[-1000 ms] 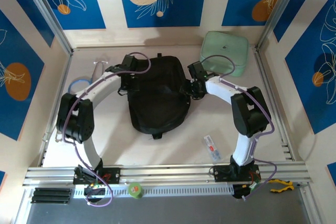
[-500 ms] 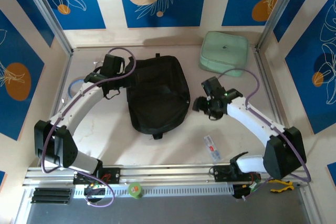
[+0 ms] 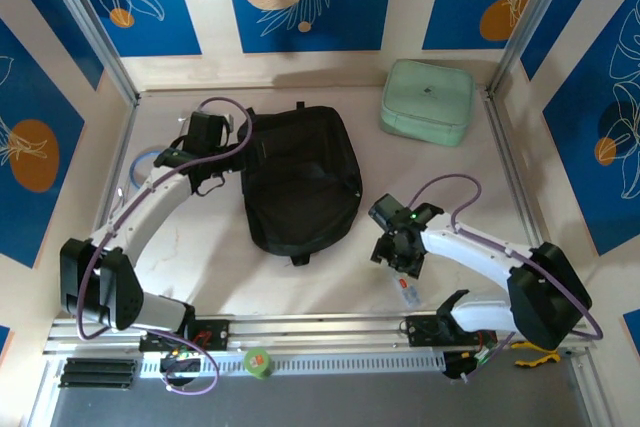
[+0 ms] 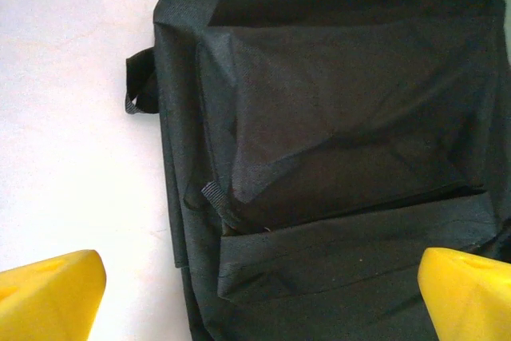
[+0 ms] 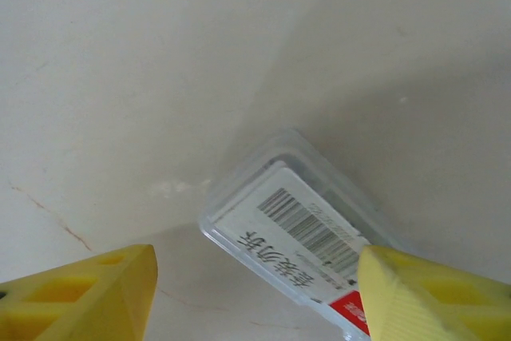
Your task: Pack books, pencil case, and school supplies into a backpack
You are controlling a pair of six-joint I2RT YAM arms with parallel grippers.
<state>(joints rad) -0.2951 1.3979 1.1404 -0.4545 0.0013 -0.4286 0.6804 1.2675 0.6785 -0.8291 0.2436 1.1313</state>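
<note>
Left claw (image 4: 257, 297) is spread wide above the large black fabric backpack (image 3: 300, 182), which lies flat. Right claw (image 5: 255, 297), spread too, hangs over the slim translucent plastic pencil case (image 5: 295, 229) on the white tabletop (image 5: 120, 77).

**Operator:** State the quantity of bags on the table.

**Technician:** Quantity one: large black soft fabric backpack (image 3: 300, 182). Quantity one: mint-green padded rectangular pouch (image 3: 427, 100).

**Operator:** State the quantity of cases.

**Technician:** Quantity one: small slim translucent whitish plastic pencil case (image 5: 319, 189).

**Operator:** State the quantity of arms.

**Technician:** Quantity two: white jointed robot arms with purple cables, namely the left arm (image 3: 150, 202) and the right arm (image 3: 470, 247).

**Operator:** State the quantity of small items.

**Technician:** Quantity one: light-blue ring (image 3: 142, 157), partly hidden. Quantity one: green round roll (image 3: 258, 361) on the near rail.
</note>
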